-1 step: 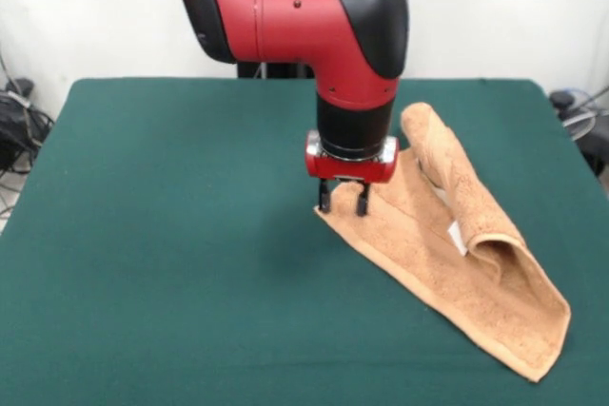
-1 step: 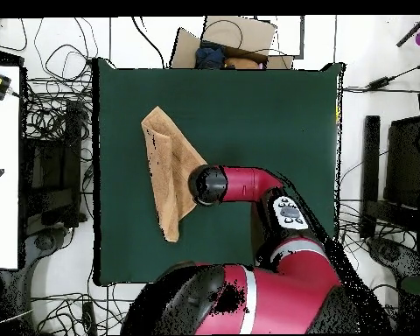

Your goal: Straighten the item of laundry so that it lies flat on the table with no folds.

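Nearest the camera: the lower corner of the small orange-tan terry-cloth towel point(image 1: 457, 263), which lies folded on the right half of the dark green cloth-covered tabletop point(image 1: 162, 235) in the front view, running diagonally. One long edge is doubled over into a thick roll toward the far right, with a small white tag point(image 1: 456, 237) showing beneath the fold. The black two-fingered tool point(image 1: 343, 199) on my red and black arm point(image 1: 304, 16) stands upright at the towel's left corner, its fingers mostly open with their tips at the cloth; I cannot tell whether they pinch it. I judge the towel light, limp and grippy: it should drag rather than slide, and is best taken at a single-layer corner or along the rolled edge.
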Controlling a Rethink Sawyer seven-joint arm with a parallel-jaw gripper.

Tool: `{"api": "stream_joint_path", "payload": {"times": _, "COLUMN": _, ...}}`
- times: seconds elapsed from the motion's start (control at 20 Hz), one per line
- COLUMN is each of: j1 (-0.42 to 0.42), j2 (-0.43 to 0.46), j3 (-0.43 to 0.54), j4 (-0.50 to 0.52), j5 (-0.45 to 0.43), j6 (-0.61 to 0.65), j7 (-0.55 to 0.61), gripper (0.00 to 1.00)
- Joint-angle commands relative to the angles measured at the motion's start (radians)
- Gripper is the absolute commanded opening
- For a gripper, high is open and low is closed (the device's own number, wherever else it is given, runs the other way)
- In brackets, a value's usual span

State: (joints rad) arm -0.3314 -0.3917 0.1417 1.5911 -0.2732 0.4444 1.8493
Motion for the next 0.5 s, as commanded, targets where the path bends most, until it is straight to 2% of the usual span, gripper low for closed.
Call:
{"api": "stream_joint_path", "payload": {"times": 0.05, "j1": -0.013, "j2": 0.208, "j3": 0.059, "j4": -0.133, "j5": -0.068, "j6": -0.124, "j7": -0.002, "gripper": 0.00}}
{"api": "stream_joint_path", "payload": {"times": 0.5, "j1": -0.017, "j2": 0.195, "j3": 0.062, "j4": -0.141, "j5": -0.068, "j6": -0.083, "j7": -0.009, "gripper": 0.00}}
